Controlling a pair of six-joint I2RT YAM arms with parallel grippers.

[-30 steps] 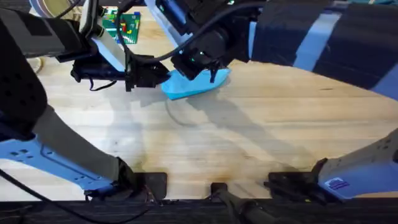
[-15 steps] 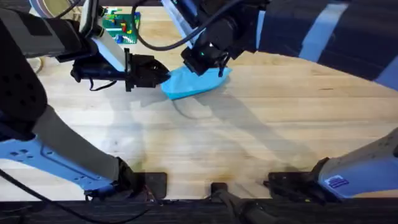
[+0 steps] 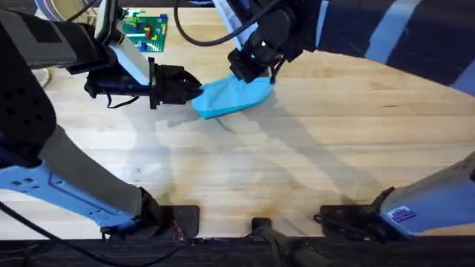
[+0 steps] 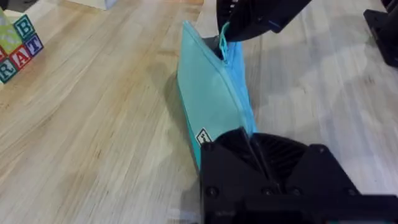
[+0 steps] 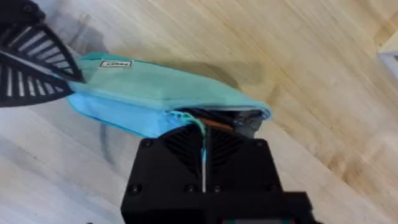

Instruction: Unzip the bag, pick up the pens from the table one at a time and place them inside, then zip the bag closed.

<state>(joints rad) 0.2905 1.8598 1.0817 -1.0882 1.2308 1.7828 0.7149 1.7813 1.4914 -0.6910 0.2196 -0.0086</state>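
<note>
Both arms meet over the far middle of the table (image 3: 312,156): the left gripper (image 3: 194,90) reaches in level from the left, its jaws clamped on the near-left end of the bag (image 3: 231,97), while the right gripper (image 3: 256,70) comes down from above with its fingers pinched on the zipper pull part-way along the bag. The bag lies with its long axis running from lower left to upper right, its far end gaping with something orange inside. Compared with a second ago, the right gripper has slid up and rightward along the zipper.
</note>
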